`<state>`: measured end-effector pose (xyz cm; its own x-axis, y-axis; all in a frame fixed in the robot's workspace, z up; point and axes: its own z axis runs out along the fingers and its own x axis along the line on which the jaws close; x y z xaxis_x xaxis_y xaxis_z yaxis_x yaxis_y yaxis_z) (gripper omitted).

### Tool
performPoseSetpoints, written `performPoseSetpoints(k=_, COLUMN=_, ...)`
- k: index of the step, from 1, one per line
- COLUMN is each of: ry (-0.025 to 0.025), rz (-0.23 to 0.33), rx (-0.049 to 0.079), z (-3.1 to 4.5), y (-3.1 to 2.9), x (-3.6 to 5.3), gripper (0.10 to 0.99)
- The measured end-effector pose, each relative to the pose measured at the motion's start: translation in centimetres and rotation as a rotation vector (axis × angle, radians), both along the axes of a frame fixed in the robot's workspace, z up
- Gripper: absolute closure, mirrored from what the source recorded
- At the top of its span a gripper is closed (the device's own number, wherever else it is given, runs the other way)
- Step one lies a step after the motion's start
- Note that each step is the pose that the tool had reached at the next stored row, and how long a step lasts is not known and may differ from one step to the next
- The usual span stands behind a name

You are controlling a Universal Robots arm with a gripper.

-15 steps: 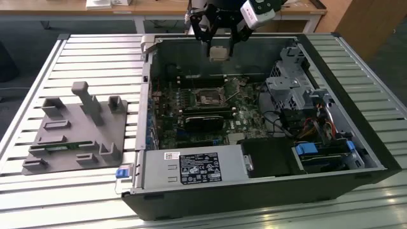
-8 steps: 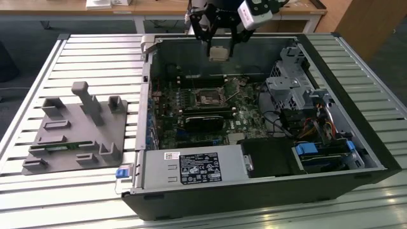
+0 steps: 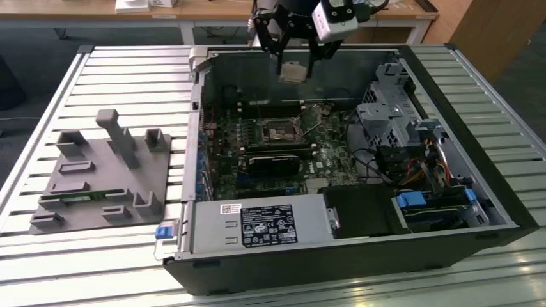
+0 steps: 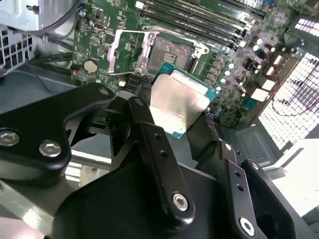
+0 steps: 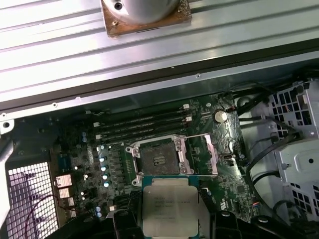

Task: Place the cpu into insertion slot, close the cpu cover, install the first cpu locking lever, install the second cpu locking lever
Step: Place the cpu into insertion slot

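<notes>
Your gripper (image 4: 175, 113) is closed partway on the cpu (image 4: 182, 97), with a finger on each of two opposite edges, and it hangs above the motherboard (image 5: 224, 199). I judge the chip light, stiff and fragile. The edges are the right place to hold it, so squeeze gently and keep off the underside. Beneath and just beyond it lies the insertion slot (image 5: 158, 159), bare, with the cpu cover (image 5: 211, 154) swung open beside it. You have one chip, one slot and one cover. Four long memory slots (image 5: 139, 124) run past the slot.
</notes>
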<state>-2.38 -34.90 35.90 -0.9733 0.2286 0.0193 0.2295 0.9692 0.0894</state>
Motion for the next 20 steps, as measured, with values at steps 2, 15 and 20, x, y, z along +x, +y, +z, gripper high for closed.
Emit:
performPoseSetpoints(k=2, ry=0.0, rz=-0.012, rx=0.0, z=-0.03, y=0.0, x=-0.25, gripper=0.549)
performPoseSetpoints(k=15, ry=0.0, rz=-0.168, rx=0.0, z=-0.31, y=0.06, x=-0.67, gripper=0.549)
performPoseSetpoints(k=20, ry=0.0, rz=-0.249, rx=0.0, z=-0.48, y=0.05, x=-0.67, gripper=0.549)
